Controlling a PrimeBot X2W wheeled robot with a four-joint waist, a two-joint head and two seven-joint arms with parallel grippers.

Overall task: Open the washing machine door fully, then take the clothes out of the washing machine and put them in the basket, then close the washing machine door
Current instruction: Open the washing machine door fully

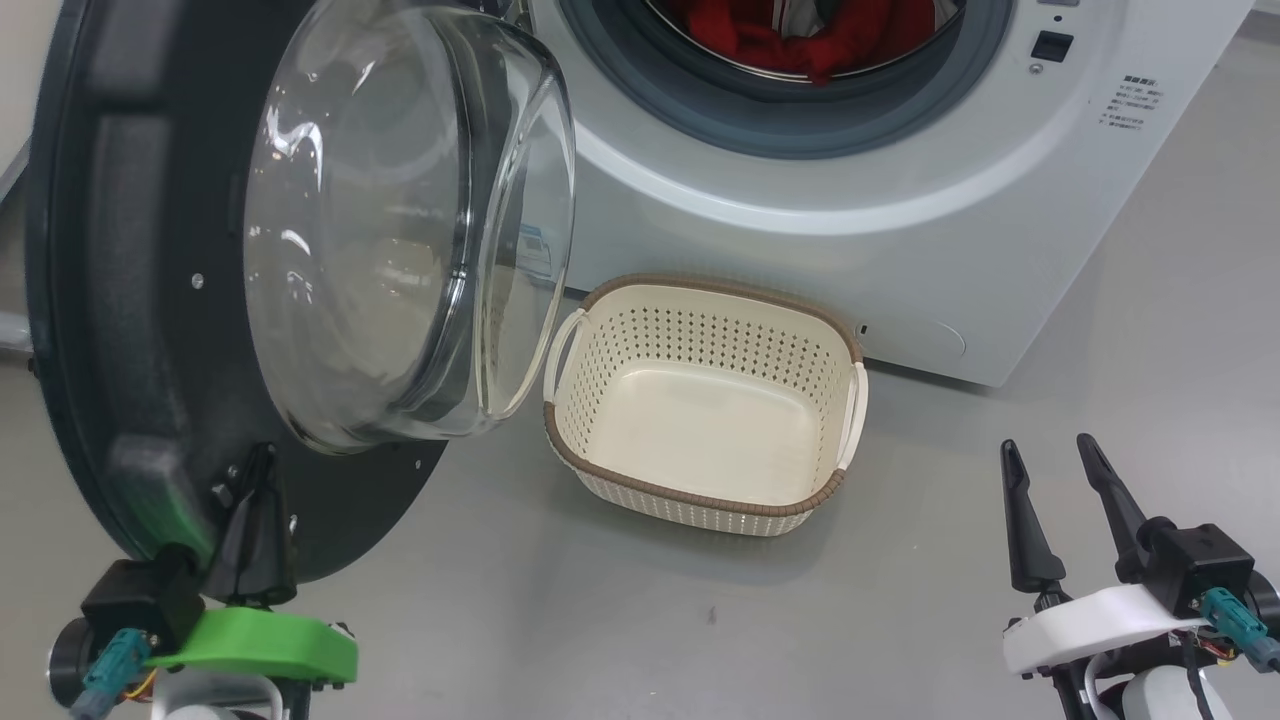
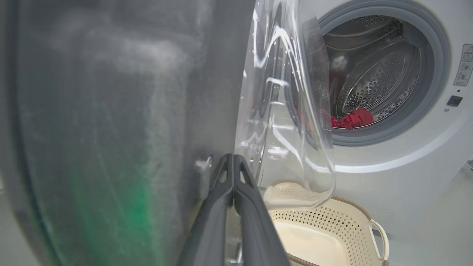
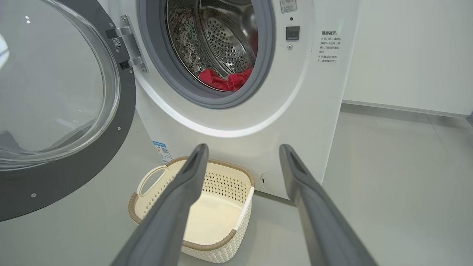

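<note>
Washing machine door [image 1: 130,300]: swung open to the left, matte black inner rim, bulging clear glass bowl window [image 1: 400,220] with glossy reflections.

Washing machine [image 1: 800,180]: smooth white front, grey rubber ring [image 1: 780,125] around a perforated steel drum [image 3: 221,37].

Clothes [image 1: 800,30]: soft red fabric lying low inside the drum.

Basket [image 1: 720,286]: cream perforated plastic, brown woven-look rim, white side handles. It stands on the grey floor [image 1: 600,600] just before the washer and below the drum opening, with nothing in it.

Left end effector [image 1: 262,460]: dark fingers pressed together with nothing between them, tips at the door's lower black rim; contact cannot be confirmed.

Right end effector [image 1: 1047,445]: fingers spread wide, holding nothing, well apart from the basket.
</note>
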